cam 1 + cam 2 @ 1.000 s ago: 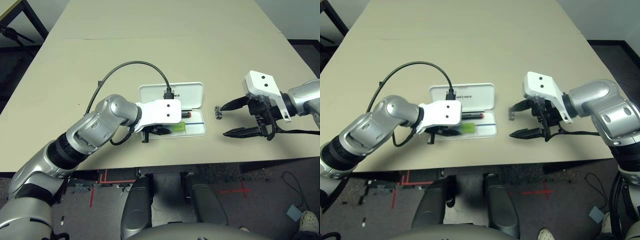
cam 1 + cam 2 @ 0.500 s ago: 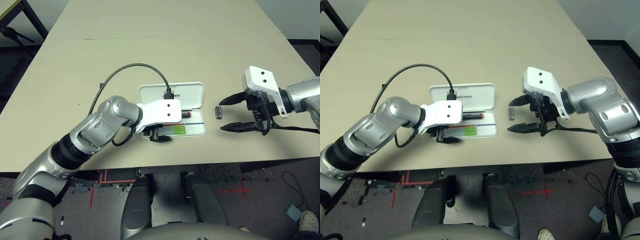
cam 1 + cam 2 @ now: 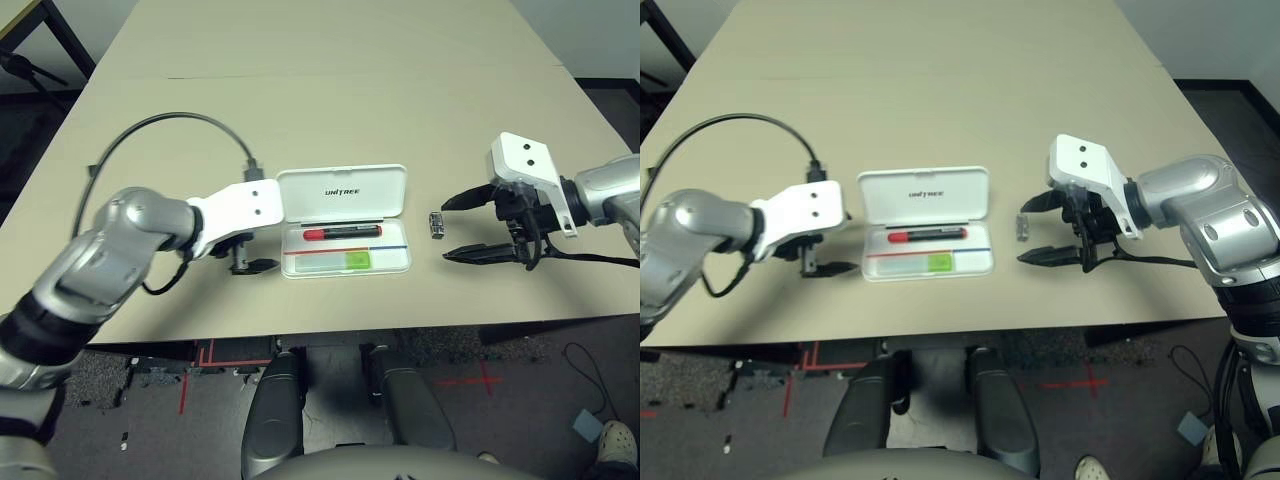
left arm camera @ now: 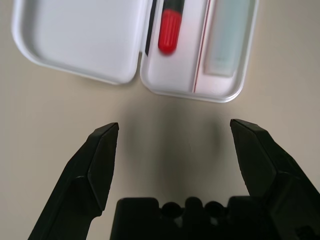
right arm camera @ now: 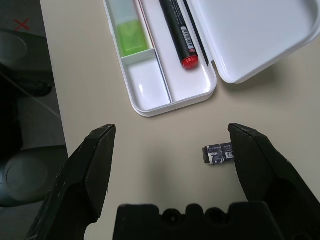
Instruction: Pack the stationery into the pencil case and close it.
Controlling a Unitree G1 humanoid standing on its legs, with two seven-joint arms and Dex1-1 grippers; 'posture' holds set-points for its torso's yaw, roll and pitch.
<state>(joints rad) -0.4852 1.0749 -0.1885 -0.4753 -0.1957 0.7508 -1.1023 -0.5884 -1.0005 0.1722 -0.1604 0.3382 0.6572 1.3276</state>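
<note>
Beside the pencil case (image 3: 345, 220), left tool (image 3: 258, 266) gapes wide, empty.

My black fingers (image 4: 100, 160) look like matt plastic. The pencil case (image 3: 395, 205) is smooth, glossy white plastic, catching light inside. The marker (image 3: 342, 233) has a shiny red plastic cap. The table (image 3: 300, 90) is a smooth, matt beige surface.

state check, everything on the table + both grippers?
pencil case: open, lid laid back flat.
red marker: lying in the tray.
green-and-white stick: lying in the tray.
eraser: on the table, outside the case.
left gripper: open, empty.
right gripper: open, empty, beside the eraser.
</note>
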